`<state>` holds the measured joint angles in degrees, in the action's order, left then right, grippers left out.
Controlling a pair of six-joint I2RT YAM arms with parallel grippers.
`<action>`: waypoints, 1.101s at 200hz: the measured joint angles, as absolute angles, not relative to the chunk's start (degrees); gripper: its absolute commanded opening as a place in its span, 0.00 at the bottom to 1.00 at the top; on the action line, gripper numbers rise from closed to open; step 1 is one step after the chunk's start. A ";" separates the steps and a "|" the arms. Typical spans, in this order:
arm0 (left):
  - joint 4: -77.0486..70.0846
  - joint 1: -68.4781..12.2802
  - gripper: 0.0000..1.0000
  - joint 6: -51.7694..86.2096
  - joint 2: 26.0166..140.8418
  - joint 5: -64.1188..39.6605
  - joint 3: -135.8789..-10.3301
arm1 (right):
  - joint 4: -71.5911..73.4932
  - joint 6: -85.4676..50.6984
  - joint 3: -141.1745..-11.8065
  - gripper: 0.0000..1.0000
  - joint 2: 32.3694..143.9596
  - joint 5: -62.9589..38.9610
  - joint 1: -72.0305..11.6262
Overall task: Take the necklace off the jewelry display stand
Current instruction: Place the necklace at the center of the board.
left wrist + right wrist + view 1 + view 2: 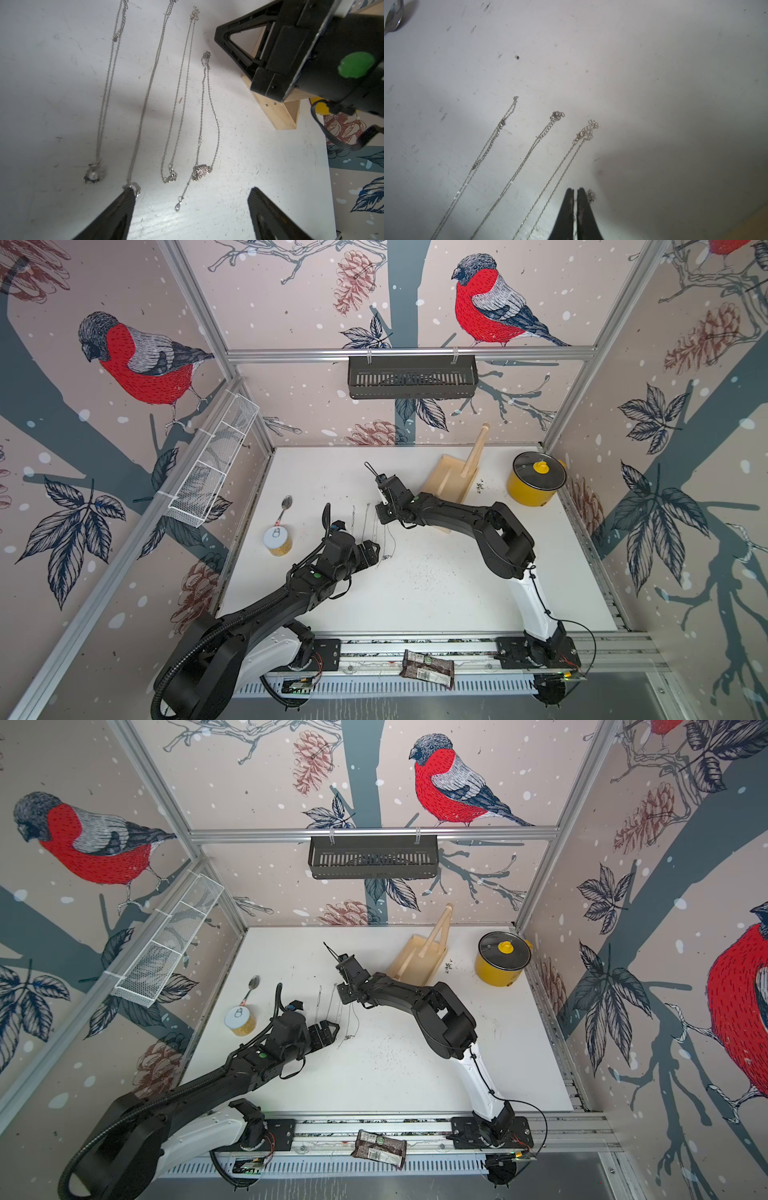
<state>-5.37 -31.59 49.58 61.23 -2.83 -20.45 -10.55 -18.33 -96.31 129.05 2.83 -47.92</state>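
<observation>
Four necklaces [200, 171] lie stretched side by side on the white tabletop [436, 597], apart from the wooden stand [451, 481], which sits toward the back near the yellow pot [536, 481]. The right end effector [575, 190] hovers low at the clasp end of the chain nearest the stand. Its fingers are pressed almost together, with the clasp lying just beside one of them. The left end effector [191, 191] is spread wide over the pendant ends, one finger [124, 209] at the second chain's pendant.

A robot lab cell: aluminium frame [411, 352], bird-printed walls [286, 319], white tabletop [440, 597].
</observation>
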 measured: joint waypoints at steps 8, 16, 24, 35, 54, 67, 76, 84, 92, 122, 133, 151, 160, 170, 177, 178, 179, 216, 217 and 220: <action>-5.37 -31.57 0.86 49.58 61.30 -2.87 -20.45 | -10.55 -18.52 -96.88 0.09 129.62 2.50 -47.86; -5.37 -31.55 0.86 49.56 61.32 -2.90 -20.45 | -10.61 -18.96 -97.19 0.09 129.99 2.04 -47.81; -5.37 -31.55 0.86 49.54 61.32 -2.90 -20.45 | -10.66 -19.33 -97.38 0.09 130.26 1.72 -47.70; -5.37 -31.53 0.86 49.54 61.34 -2.94 -20.45 | -10.61 -19.38 -97.49 0.09 130.41 1.63 -47.57; -5.37 -31.42 0.86 49.43 61.32 -2.94 -20.45 | -10.48 -19.40 -97.34 0.09 130.41 1.43 -47.44; -5.37 -31.27 0.86 49.17 61.32 -2.98 -20.45 | -10.33 -19.59 -96.64 0.11 130.13 0.95 -47.27; -5.39 -31.16 0.87 49.17 61.32 -3.01 -20.45 | -10.63 -19.59 -96.16 0.13 129.69 0.58 -47.27; -5.39 -31.05 0.87 49.17 61.32 -3.05 -20.45 | -10.63 -19.62 -95.79 0.14 129.21 0.45 -47.22; -5.41 -30.89 0.87 49.17 61.25 -3.31 -20.43 | -10.66 -19.62 -95.42 0.16 128.51 0.45 -47.22; -6.70 -30.81 0.87 49.71 60.80 -4.64 -20.08 | -10.07 -19.59 -92.01 0.25 124.46 0.43 -47.22; -7.68 -30.81 0.87 50.43 60.84 -5.17 -19.81 | -10.22 -19.57 -90.74 0.29 123.46 0.47 -47.22; -9.34 -30.74 0.88 52.01 61.04 -7.22 -19.73 | -10.17 -19.46 -89.36 0.37 123.04 1.32 -47.20; -10.48 -30.74 0.88 52.80 61.10 -8.19 -19.73 | -10.31 -19.29 -88.60 0.41 123.04 1.85 -47.20; -11.62 -30.74 0.88 53.82 61.12 -9.17 -19.73 | -10.50 -18.92 -87.81 0.45 123.04 2.33 -47.20; -12.38 -30.74 0.88 54.28 61.12 -9.41 -19.73 | -10.61 -18.55 -87.37 0.47 123.04 2.90 -47.20; -12.45 -30.74 0.88 54.33 61.12 -9.43 -19.73 | -10.61 -18.41 -87.29 0.47 123.04 3.01 -47.20; -12.60 -30.74 0.88 54.46 61.12 -9.54 -19.73 | -10.61 -18.33 -87.26 0.48 123.04 3.05 -47.20; -14.72 -30.74 0.88 55.94 61.32 -10.68 -19.57 | -10.70 -16.84 -87.15 0.52 124.11 6.46 -47.51; -14.74 -30.74 0.88 55.96 61.32 -10.70 -19.57 | -10.74 -16.64 -87.18 0.52 124.20 6.57 -47.55; -14.79 -30.74 0.88 56.10 61.32 -10.70 -19.53 | -10.85 -16.38 -87.22 0.52 124.36 6.81 -47.62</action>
